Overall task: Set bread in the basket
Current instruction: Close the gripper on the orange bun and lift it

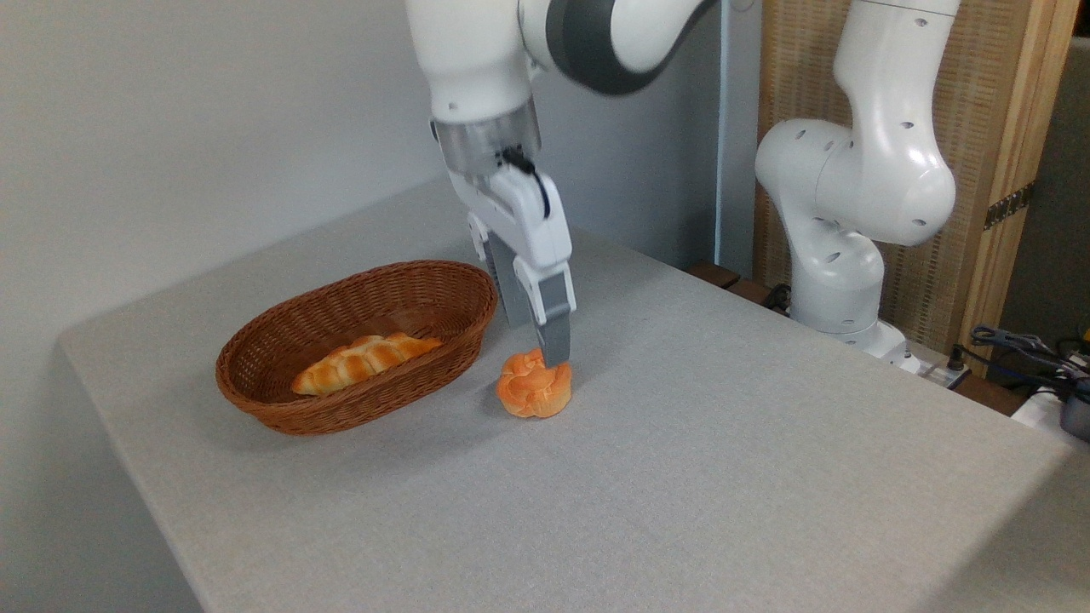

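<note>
The bread (534,387), a small round orange bun with a lobed top, rests on the grey tablecloth just right of the basket. The basket (255,387) is an oval brown wicker one, left of centre. My gripper (536,345) points down directly over the bun with its fingers apart, open. The nearer fingertip (555,353) overlaps the bun's top right edge in the view, and the other fingertip is clear of the bun. Whether the nearer one touches or presses on the bun is unclear.
A long braided golden loaf (366,359) lies inside the basket. The arm's white base (839,289) stands beyond the table's far right edge, with cables and plugs (1022,349) beside it. The table's left edge drops off close to the basket.
</note>
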You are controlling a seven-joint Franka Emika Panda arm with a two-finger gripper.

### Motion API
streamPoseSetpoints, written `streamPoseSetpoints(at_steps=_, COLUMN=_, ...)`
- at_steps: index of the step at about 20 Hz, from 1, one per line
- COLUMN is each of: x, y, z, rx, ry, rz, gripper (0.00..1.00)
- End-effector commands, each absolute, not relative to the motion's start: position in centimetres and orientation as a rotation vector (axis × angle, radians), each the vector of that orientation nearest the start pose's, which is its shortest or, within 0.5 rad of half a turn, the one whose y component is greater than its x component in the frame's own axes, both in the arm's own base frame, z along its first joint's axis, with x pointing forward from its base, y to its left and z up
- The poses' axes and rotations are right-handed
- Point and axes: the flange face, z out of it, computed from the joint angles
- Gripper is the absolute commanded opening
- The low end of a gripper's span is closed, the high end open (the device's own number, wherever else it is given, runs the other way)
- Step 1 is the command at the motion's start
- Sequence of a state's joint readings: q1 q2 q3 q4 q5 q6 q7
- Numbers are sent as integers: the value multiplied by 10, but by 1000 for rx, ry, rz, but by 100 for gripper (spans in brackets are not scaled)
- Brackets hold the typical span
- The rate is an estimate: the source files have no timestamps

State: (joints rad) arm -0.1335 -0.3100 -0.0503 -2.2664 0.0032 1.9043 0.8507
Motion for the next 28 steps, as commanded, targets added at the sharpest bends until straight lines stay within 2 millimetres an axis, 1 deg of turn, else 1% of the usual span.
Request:
streamPoseSetpoints(at_steps=1, x=440, y=-93, z=439, rx=-2693, ry=1613, rz=98, gripper=100)
streamPoseSetpoints(at_steps=4, x=440, y=-107, z=430, rx=-2675, ry=1651, rz=109, gripper=100)
streamPoseSetpoints(at_steps=7, x=444, y=-112, z=426, rx=-2722, ry=1642, rz=71, gripper=100)
streamPoseSetpoints(at_steps=8, x=446, y=-113, z=422, rx=-2742, ry=1640, rz=62, gripper=97)
streamPoseSetpoints(at_steps=10, x=448, y=-116, z=420, rx=-2742, ry=1641, rz=39, gripper=58)
streamPoseSetpoints(at_steps=11, x=448, y=-118, z=419, rx=-2737, ry=1650, rz=42, gripper=43)
streamPoseSetpoints(at_steps=12, x=448, y=-119, z=419, rx=-2734, ry=1653, rz=42, gripper=37)
streamPoseSetpoints(at_steps=13, x=448, y=-119, z=419, rx=-2736, ry=1652, rz=42, gripper=28)
streamPoseSetpoints(at_steps=14, x=448, y=-119, z=419, rx=-2736, ry=1652, rz=42, gripper=25)
streamPoseSetpoints(at_steps=21, x=449, y=-119, z=418, rx=-2737, ry=1653, rz=49, gripper=26)
streamPoseSetpoints(at_steps=23, x=452, y=-118, z=426, rx=-2737, ry=1652, rz=38, gripper=25)
streamPoseSetpoints(at_steps=24, x=458, y=-117, z=440, rx=-2741, ry=1643, rz=13, gripper=25)
streamPoseSetpoints(at_steps=25, x=464, y=-117, z=453, rx=-2755, ry=1641, rz=28, gripper=25)
streamPoseSetpoints(at_steps=26, x=474, y=-117, z=465, rx=-2776, ry=1641, rz=49, gripper=25)
streamPoseSetpoints(at_steps=27, x=484, y=-114, z=481, rx=-2798, ry=1634, rz=66, gripper=25)
streamPoseSetpoints(at_steps=28, x=495, y=-105, z=495, rx=-2823, ry=1613, rz=81, gripper=25)
